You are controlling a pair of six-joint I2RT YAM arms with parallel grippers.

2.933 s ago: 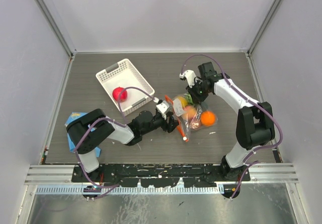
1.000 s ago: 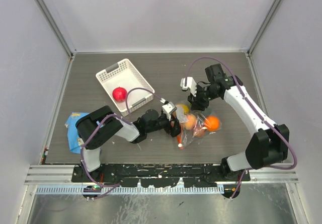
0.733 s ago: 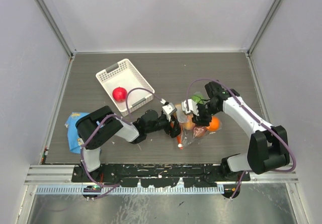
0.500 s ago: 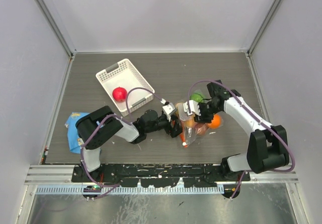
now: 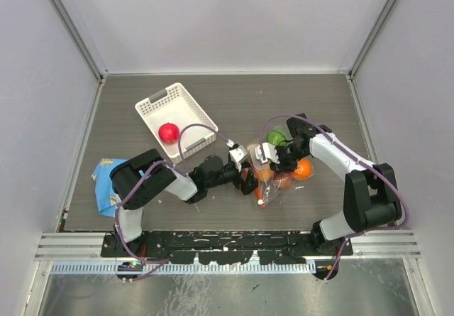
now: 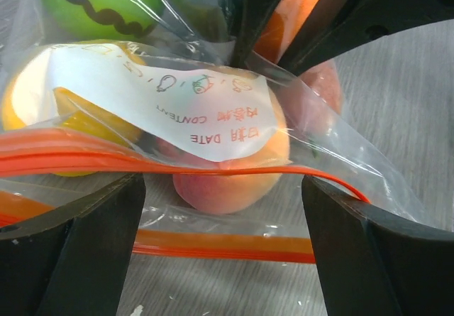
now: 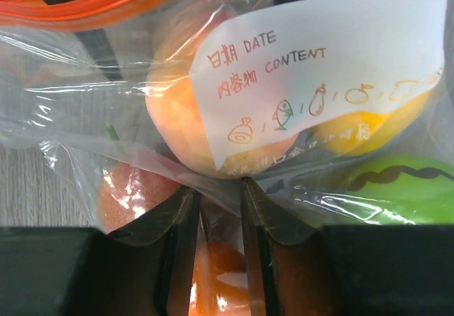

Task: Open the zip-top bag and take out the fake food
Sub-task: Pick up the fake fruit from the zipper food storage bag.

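Bag (image 5: 274,181) lies between the two claws, fruits (image 5: 301,170) inside: limp, slippery film, lumpy load. Right claw (image 7: 220,188) pinches a fold; left claw (image 6: 223,192) gapes wide, apparently astride the zip strip (image 6: 85,156), the firmest hold.

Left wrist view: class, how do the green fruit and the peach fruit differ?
The green fruit has a dark wavy line; the peach fruit is plain. The white label overlaps the peach fruit, not the green fruit. The peach fruit lies just behind the orange zip strip; the green fruit sits farther back. Both are round, inside the clear zip-top bag.
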